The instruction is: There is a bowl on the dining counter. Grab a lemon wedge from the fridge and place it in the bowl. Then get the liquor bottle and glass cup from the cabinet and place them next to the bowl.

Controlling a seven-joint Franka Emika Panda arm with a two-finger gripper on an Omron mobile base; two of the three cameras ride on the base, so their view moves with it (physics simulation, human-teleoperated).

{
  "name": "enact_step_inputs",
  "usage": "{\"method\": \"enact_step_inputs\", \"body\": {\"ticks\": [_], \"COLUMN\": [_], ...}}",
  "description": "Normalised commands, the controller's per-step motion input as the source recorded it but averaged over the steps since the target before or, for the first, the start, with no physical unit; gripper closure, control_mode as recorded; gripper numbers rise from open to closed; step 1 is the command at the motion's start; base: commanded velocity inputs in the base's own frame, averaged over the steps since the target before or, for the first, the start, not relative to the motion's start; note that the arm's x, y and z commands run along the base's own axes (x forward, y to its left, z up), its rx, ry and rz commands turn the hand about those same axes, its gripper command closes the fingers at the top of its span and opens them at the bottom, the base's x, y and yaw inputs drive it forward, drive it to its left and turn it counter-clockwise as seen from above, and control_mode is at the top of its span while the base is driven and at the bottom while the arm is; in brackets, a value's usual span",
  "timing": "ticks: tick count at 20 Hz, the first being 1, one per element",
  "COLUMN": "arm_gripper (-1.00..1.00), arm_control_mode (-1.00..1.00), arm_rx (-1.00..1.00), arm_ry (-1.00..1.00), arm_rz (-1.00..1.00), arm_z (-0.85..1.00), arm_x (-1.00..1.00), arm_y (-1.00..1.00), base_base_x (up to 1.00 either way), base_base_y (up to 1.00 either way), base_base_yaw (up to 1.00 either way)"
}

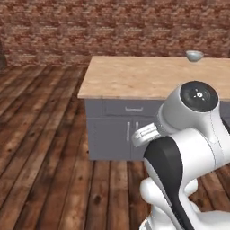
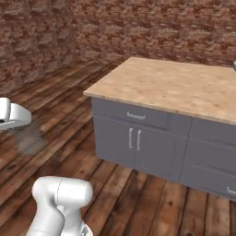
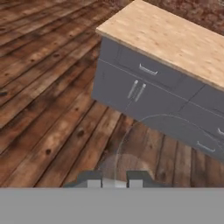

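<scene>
The table [image 1: 134, 76] stands ahead across the plank floor, a long pale wood top on grey drawers and doors [image 2: 138, 138], and the base is well short of it. The bowl [image 1: 194, 55] sits at the table's far edge, towards its right end as seen from the left base view.

The cup [image 3: 122, 164] is off the table, carried low in front of the grey doors. In the hand view it shows as a faint clear cylinder reaching away from the fingers [image 3: 94, 179], which stand apart with the glass between them. In the right base view it is a grey smudge under the white hand, well out from the table's near corner.

I take the step to be bringing the cup to the bowl. To do it well, I would drive round or along the table until the bowl is within easy reach, lift the cup clear above the table's edge before crossing it, keep it upright, and set it down just beside the bowl without nudging it. A grip with the fingers apart around the glass could let the cup swing, so slow turns seem wise.
</scene>
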Motion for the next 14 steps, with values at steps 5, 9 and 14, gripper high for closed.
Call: {"method": "enact_step_inputs", "body": {"ticks": [5,9,14], "arm_gripper": [1.0,1.0,1.0], "arm_control_mode": [1.0,1.0,1.0], "arm_rx": [0.0,0.0,0.0], "arm_ry": [0.0,0.0,0.0], "arm_rz": [0.0,0.0,0.0], "arm_z": [0.0,0.0,0.0], "arm_x": [0.0,0.0,0.0], "arm_y": [0.0,0.0,0.0], "base_base_x": [1.0,1.0,1.0], "base_base_y": [0.96,0.9,0.91], "base_base_yaw": [0.16,0.09,0.02]}}
